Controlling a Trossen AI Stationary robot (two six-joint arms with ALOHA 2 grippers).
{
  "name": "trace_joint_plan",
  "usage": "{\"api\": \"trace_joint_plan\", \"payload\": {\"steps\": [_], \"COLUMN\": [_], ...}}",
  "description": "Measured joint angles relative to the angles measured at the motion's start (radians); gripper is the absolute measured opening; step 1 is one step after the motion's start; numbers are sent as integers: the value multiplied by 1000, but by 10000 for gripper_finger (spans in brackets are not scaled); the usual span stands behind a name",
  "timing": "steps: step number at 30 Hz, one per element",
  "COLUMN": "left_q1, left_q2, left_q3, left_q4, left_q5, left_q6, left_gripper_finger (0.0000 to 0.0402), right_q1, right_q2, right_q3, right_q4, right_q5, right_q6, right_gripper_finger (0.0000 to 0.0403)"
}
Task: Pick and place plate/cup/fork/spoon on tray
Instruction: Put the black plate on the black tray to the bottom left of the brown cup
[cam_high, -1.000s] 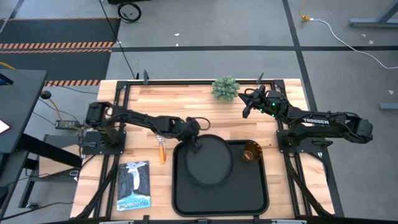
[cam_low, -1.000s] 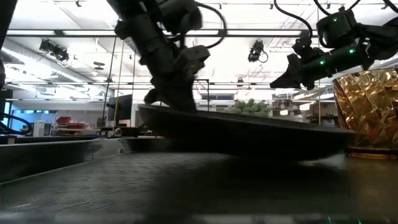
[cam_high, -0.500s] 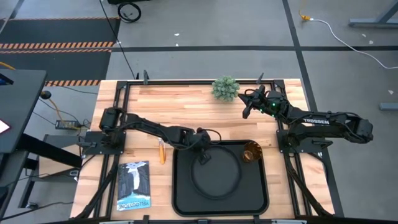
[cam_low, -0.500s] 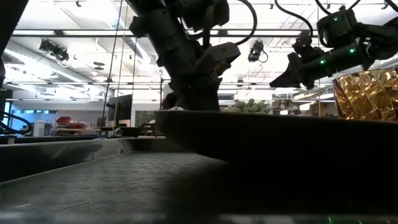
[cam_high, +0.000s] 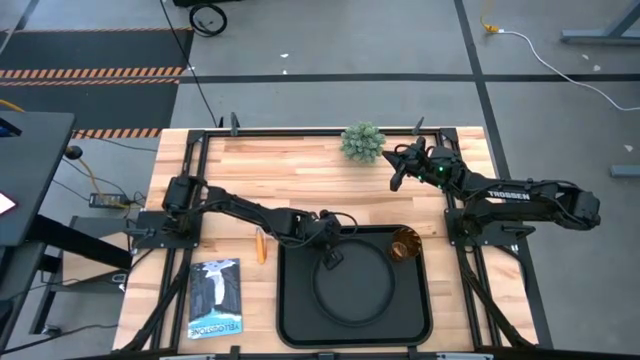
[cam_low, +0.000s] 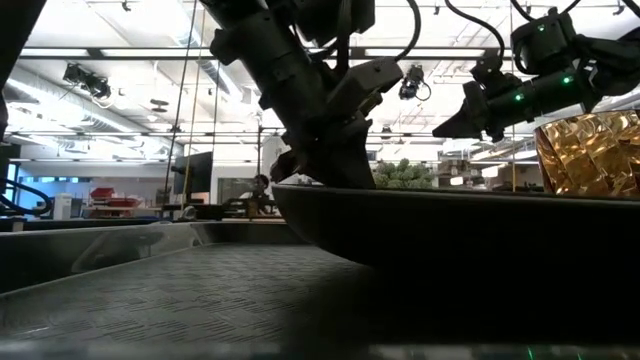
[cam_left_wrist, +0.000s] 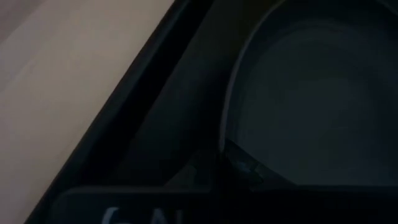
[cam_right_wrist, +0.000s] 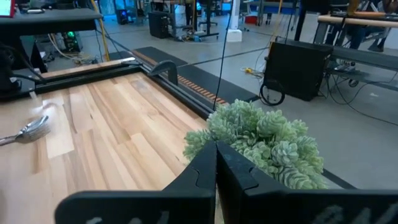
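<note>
Black on black: the left gripper (cam_high: 327, 250), jaws pinched on the rim of the plate (cam_high: 352, 285), holds it low inside the tray (cam_high: 295, 320), beside the amber cup (cam_high: 404, 244). Outside the tray's left edge lies an orange-handled utensil (cam_high: 261, 243) on the wooden table (cam_high: 270, 170). At the far right, the right gripper (cam_high: 398, 166) hangs near the plant (cam_high: 362, 142), jaws pressed together.

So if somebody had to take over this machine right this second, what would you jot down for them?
Left claw: shut on the plate, at its rim, over the tray.
Right claw: shut, empty, raised beside the green plant.
Cup: already on the tray, far right corner.
Fork: on the table, left of the tray.
Spoon: on the table, off the tray.
Done: cup placed; plate nearly down.
Left: release the plate, then move fork and spoon onto the tray.
</note>
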Motion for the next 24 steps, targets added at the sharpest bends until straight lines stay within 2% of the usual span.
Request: {"api": "trace_joint_plan", "payload": {"steps": [24], "left_q1": [-18], "left_q2": [13], "left_q3": [-1], "left_q4": [46], "left_q5": [2], "left_q6": [-67], "left_gripper_finger": [15], "right_q1": [1], "right_q2": [0], "right_q3": [0], "right_q4": [0], "right_q5": [-15], "right_q6": [0], "right_gripper_finger": [7]}}
